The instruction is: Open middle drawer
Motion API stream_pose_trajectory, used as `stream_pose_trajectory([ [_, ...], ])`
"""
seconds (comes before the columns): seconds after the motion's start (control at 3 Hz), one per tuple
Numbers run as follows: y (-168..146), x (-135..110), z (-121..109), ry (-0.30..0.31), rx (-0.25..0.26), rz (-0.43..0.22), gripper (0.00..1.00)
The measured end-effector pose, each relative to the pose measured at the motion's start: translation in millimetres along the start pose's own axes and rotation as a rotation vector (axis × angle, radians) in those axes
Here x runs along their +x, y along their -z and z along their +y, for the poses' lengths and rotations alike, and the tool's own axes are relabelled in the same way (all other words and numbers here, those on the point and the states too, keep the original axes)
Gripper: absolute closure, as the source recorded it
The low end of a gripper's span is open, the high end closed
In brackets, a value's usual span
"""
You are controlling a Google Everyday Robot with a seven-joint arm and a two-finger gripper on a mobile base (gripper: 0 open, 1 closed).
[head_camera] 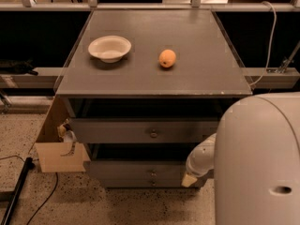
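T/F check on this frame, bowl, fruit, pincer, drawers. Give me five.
1. A white bowl sits on the cabinet top. True.
2. The orange lies inside the bowl. False: it rests on the cabinet top, apart from the bowl, to its right in the picture.
3. The pincer hovers over the cabinet top. False: it is low, by the right end of the middle drawer, mostly hidden behind the robot's arm.
4. The middle drawer has a small knob at the centre of its front. True.
5. A cardboard box stands on the cabinet's right side. False: it is on the picture's left side.
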State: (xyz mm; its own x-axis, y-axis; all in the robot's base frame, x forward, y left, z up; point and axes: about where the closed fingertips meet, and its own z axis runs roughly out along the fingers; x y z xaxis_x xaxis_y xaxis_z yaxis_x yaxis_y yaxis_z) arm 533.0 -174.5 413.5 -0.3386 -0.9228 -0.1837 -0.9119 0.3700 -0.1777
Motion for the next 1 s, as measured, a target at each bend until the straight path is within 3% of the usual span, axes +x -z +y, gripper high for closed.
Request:
stream_pose_trajectory([
  [0.67, 11, 34, 37, 0.013, -0.019, -0.013, 0.74],
  [1.0, 17, 33, 35, 0.013, -0.019, -0.013, 0.95],
])
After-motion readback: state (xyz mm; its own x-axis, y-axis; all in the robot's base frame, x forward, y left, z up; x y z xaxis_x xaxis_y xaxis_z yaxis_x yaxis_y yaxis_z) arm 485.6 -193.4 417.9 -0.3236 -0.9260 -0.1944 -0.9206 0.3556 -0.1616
